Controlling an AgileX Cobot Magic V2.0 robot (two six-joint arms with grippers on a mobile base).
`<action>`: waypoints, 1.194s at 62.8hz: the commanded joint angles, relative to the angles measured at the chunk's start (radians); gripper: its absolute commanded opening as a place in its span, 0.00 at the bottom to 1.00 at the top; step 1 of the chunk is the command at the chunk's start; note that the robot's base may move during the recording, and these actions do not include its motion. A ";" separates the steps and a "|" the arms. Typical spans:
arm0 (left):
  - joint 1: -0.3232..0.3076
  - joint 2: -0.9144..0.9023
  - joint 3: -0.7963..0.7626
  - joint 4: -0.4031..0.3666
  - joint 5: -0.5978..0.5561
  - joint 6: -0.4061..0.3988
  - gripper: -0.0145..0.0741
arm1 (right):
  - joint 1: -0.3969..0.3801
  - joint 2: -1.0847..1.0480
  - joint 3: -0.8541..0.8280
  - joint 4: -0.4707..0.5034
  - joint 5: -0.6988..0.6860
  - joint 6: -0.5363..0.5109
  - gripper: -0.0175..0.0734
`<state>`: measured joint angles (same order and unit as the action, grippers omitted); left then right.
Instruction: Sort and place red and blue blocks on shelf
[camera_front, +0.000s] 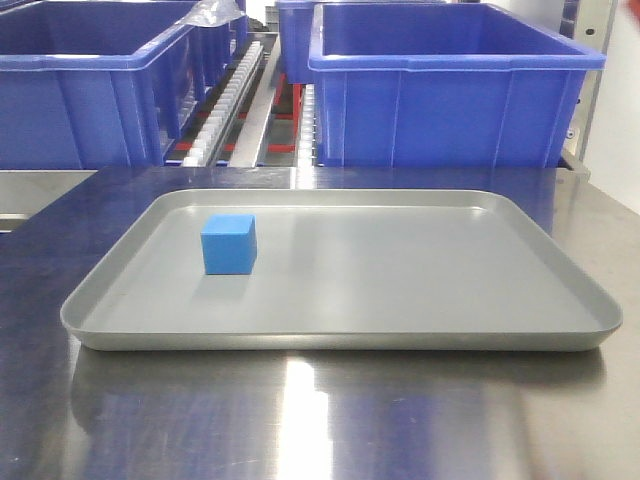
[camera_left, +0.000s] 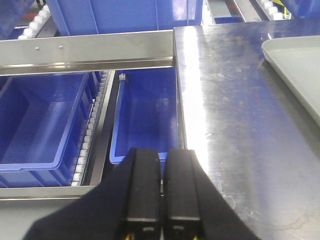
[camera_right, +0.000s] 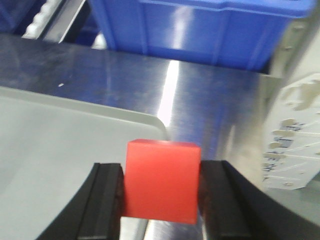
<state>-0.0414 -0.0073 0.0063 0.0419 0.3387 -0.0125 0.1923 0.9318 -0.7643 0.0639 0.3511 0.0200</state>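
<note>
The blue block (camera_front: 229, 243) sits on the left part of the grey tray (camera_front: 340, 340) in the front view; neither gripper shows there. In the right wrist view my right gripper (camera_right: 161, 200) is shut on the red block (camera_right: 161, 180), held above the tray's corner (camera_right: 150, 122) and the steel tabletop. My left gripper (camera_left: 162, 192) is shut with nothing between its fingers; it hangs over the shelf's steel front rail (camera_left: 90, 47) and the edge of the tabletop (camera_left: 235, 125). White roller tracks (camera_left: 90, 135) of the shelf run below it.
Large blue bins (camera_front: 450, 90) (camera_front: 80, 90) stand on the shelf behind the tray. Lower blue bins (camera_left: 145, 115) (camera_left: 40, 125) sit under the left gripper. A white perforated part (camera_right: 295, 135) is at the right of the right wrist view.
</note>
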 joint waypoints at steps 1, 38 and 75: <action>-0.001 -0.017 0.034 -0.008 -0.075 -0.001 0.31 | -0.047 -0.093 0.036 -0.010 -0.108 -0.005 0.25; -0.001 -0.017 0.034 -0.008 -0.075 -0.001 0.31 | -0.151 -0.387 0.290 -0.009 -0.140 -0.005 0.25; -0.001 -0.017 0.034 -0.008 -0.075 -0.001 0.31 | -0.151 -0.387 0.290 -0.009 -0.130 -0.005 0.25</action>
<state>-0.0414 -0.0073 0.0063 0.0419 0.3387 -0.0125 0.0485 0.5452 -0.4454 0.0623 0.3031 0.0200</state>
